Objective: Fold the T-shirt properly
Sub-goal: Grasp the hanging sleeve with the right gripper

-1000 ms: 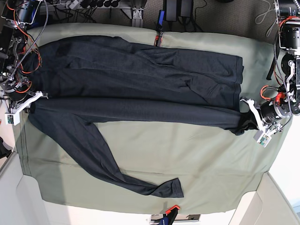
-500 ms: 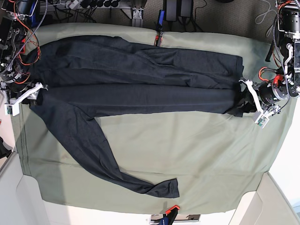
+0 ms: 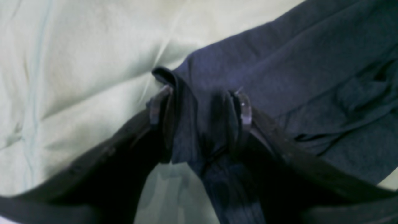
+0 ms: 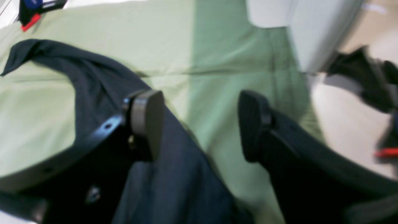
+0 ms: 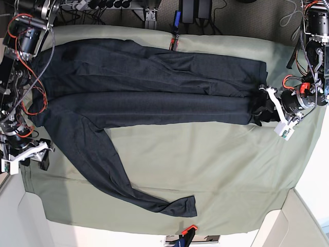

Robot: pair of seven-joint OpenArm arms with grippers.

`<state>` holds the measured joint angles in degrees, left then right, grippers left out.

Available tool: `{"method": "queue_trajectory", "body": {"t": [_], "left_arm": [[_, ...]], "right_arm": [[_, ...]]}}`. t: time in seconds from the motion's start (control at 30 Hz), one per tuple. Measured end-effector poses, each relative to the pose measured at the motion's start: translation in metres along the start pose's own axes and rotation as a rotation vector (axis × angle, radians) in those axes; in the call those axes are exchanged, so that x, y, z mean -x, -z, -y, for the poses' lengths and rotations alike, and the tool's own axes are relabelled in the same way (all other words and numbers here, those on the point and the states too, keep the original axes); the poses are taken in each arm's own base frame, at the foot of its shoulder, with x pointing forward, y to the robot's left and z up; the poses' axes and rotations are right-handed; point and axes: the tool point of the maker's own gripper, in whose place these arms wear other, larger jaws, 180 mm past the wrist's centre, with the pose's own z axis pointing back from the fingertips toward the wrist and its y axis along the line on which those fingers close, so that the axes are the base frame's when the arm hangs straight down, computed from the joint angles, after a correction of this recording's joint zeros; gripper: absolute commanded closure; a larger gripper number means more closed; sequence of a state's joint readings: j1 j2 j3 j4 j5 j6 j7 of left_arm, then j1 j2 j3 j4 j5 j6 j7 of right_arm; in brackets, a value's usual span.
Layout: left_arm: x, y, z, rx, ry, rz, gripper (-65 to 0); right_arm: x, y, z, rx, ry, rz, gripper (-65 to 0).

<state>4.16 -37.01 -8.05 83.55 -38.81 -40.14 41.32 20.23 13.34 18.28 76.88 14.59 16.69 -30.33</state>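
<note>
The dark T-shirt (image 5: 149,82) lies spread across the sage-green table cloth (image 5: 205,170), its near edge folded back over the body. One long sleeve (image 5: 123,190) trails toward the front edge. My left gripper (image 5: 272,110) is at the shirt's right end. In the left wrist view it (image 3: 200,105) is part open around a bunched fold of the shirt (image 3: 279,62). My right gripper (image 5: 31,157) is off the shirt at the cloth's left edge. In the right wrist view it (image 4: 199,124) is open and empty, with the shirt (image 4: 93,81) under one finger (image 4: 146,121).
A red-and-blue clamp (image 5: 174,38) sits at the cloth's back edge and another (image 5: 185,234) at the front edge. White panels (image 5: 288,226) flank the front corners. Cables and motors (image 5: 25,36) crowd the back left.
My right gripper has let go of the shirt's left end and moved toward the front along the left edge. My left gripper has carried the right end slightly farther back.
</note>
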Motion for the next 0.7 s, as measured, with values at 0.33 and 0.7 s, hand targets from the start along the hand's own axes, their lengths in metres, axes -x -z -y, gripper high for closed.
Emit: {"method": "queue_trajectory", "body": {"t": [0.33, 0.7], "left_arm": [[0.011, 0.001, 0.006, 0.011, -0.020, -0.018, -28.5], [0.015, 0.003, 0.010, 0.020, -0.030, -0.021, -28.5]], "right_arm": [[0.074, 0.073, -0.024, -0.027, -0.072, -0.281, -37.8], [0.082, 0.074, -0.067, -0.113, -0.083, -0.325, -37.7]]}}
